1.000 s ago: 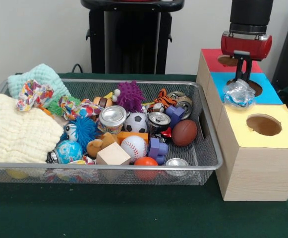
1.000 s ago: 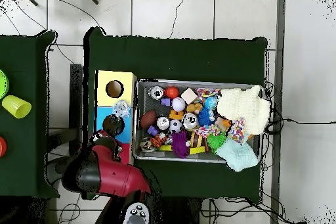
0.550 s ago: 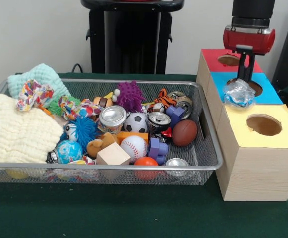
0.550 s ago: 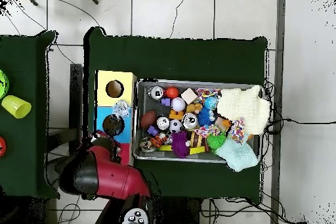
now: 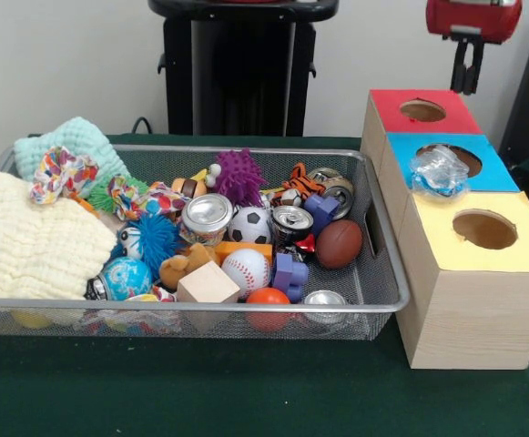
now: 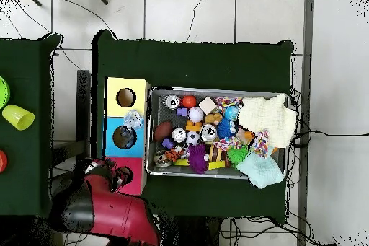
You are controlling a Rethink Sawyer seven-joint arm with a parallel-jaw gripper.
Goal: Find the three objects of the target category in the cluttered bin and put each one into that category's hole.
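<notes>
A crumpled clear plastic wrapper lies on the blue box top, at the near-left rim of its hole; in the overhead view the wrapper sits between the yellow and blue holes. My gripper hangs high above the red box top, closed, with nothing between its fingers. The wire bin holds a jumble: metal cans, a soccer ball, a baseball, a brown football, a wooden block and cloths.
The wooden box with the yellow top stands right of the bin, touching its side. In the overhead view the red arm lies below the red box top. A second table with cups is at the left.
My gripper has risen straight up from just above the wrapper on the blue top and drifted back over the red top. The wrapper stayed where it lay.
</notes>
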